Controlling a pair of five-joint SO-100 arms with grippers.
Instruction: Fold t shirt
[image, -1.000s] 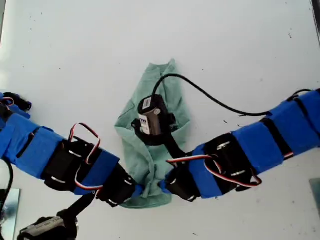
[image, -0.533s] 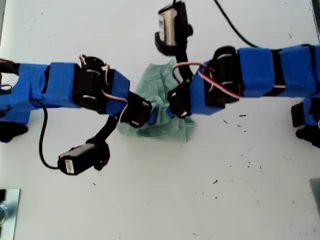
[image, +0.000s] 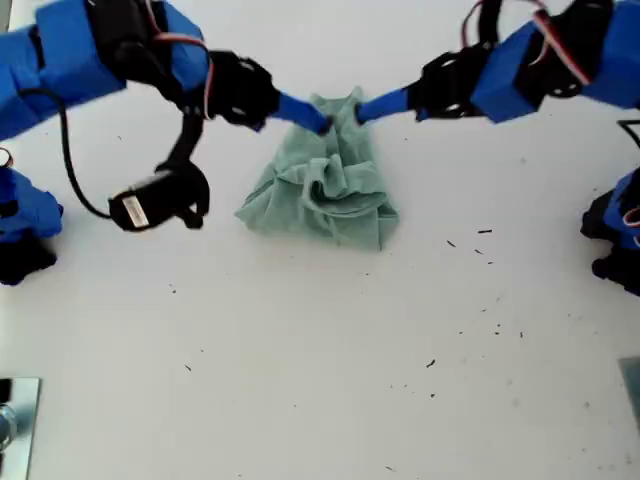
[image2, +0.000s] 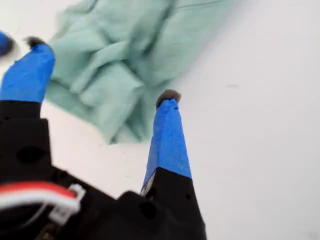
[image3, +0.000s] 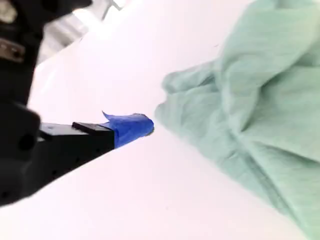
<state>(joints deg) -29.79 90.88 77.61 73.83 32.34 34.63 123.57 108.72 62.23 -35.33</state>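
The sage-green t shirt (image: 320, 185) lies in a bunched, creased heap on the white table. In the exterior view two blue-taped arms reach in from the upper left and upper right. Their tips (image: 312, 117) (image: 368, 107) meet at the shirt's far edge; which arm is which does not show. My first gripper (image2: 100, 72) is open, its fingers spread just short of the t shirt (image2: 125, 50), with nothing between them. My second gripper (image3: 142, 125) shows only one blue fingertip, close beside the t shirt (image3: 270, 110) and apart from it. Its other finger is out of view.
A black wrist camera (image: 158, 200) is mounted on the arm at the exterior view's left, beside the shirt. Arm bases (image: 25, 225) (image: 615, 235) stand at both side edges. A metal piece (image: 15, 420) sits at the lower left corner. Small dark specks dot the table.
Both arms swept from the near side across the table to the far side, dragging the shirt's edge over itself. The shirt now lies bunched, and the first gripper's fingers are off the cloth.
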